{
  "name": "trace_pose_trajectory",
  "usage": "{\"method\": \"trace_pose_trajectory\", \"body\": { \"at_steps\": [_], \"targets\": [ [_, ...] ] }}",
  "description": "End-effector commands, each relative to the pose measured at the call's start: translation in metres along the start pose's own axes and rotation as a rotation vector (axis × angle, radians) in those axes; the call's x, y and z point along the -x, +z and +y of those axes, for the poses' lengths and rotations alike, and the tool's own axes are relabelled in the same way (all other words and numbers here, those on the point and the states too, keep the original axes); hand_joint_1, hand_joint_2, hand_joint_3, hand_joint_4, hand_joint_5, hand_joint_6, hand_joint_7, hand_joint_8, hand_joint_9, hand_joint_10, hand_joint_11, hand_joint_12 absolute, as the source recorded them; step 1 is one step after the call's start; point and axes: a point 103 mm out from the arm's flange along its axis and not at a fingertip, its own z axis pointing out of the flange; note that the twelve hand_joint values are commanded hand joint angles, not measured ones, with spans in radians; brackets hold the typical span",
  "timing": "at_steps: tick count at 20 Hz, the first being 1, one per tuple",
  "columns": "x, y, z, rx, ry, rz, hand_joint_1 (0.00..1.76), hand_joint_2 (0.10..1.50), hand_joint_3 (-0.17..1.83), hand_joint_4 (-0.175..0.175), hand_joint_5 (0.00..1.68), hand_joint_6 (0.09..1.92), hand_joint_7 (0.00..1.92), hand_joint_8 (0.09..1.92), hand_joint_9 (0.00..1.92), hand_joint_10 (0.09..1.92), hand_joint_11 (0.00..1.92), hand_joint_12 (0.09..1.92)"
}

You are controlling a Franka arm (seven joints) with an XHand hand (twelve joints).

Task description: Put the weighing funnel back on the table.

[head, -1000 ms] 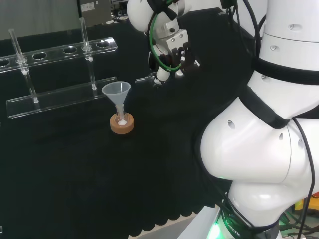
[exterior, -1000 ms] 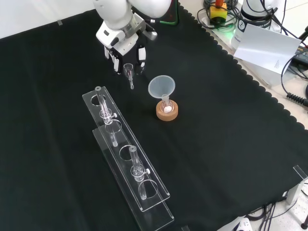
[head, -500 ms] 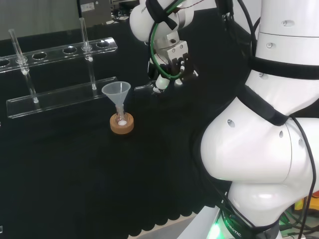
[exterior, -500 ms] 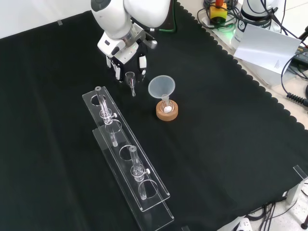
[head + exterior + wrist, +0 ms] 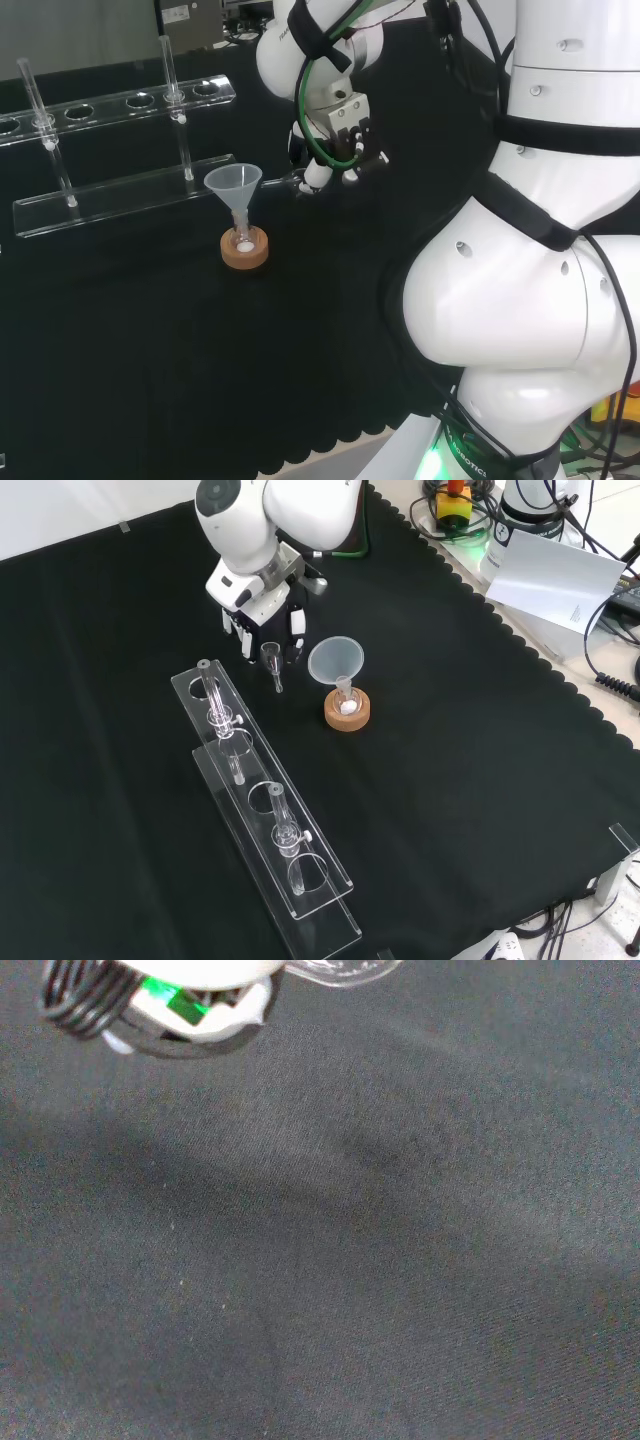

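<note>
Lower and nearer the funnel than a second ago, the weighing funnel now hangs just left of that funnel in the front view, where earlier it sat higher up. In the head view it has slid with the hand from up and right of the funnel to a spot just right of the funnel's rim. It is a small clear scoop with a short stem, its cup at the fingers and its stem pointing away from the palm. Whether the stem tip touches the cloth I cannot tell. The hand carries it, with straight, mostly white fingers on either side of the cup and clamped on it. In the front view the hand sits up and left of the funnel, apart from it. In the wrist view a curved clear edge of the weighing funnel shows beside a blurred white part of the hand, with bare cloth beyond. The funnel stands mouth up with its stem in a small flask, which rests on a cork ring. Something white lies in the flask's bottom. Left of and below the funnel in the front view lies a clear test-tube rack, running away from the funnel, with glass tubes standing in some of its holes. The rack's end nearest the funnel lies close to the weighing funnel's stem.
</note>
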Motion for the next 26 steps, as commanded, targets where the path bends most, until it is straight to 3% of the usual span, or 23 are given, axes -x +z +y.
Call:
{"method": "trace_pose_trajectory", "body": {
  "at_steps": [1, 8, 26],
  "targets": [
    [-0.003, 0.01, 0.006, -0.001, 0.001, -0.004, 1.12, 0.69, 0.6, 0.175, 1.26, 0.67, 1.37, 0.25, 1.48, 0.09, 1.12, 0.84],
    [-0.006, 0.02, 0.01, 0.013, 0.0, -0.022, 1.12, 0.69, 0.6, 0.175, 1.26, 0.67, 1.37, 0.25, 1.48, 0.09, 1.12, 0.83],
    [-0.004, 0.032, 0.019, -0.022, -0.002, -0.013, 1.12, 0.7, 0.59, 0.175, 1.26, 0.67, 1.35, 0.25, 1.47, 0.09, 1.13, 0.83]
  ]
}}
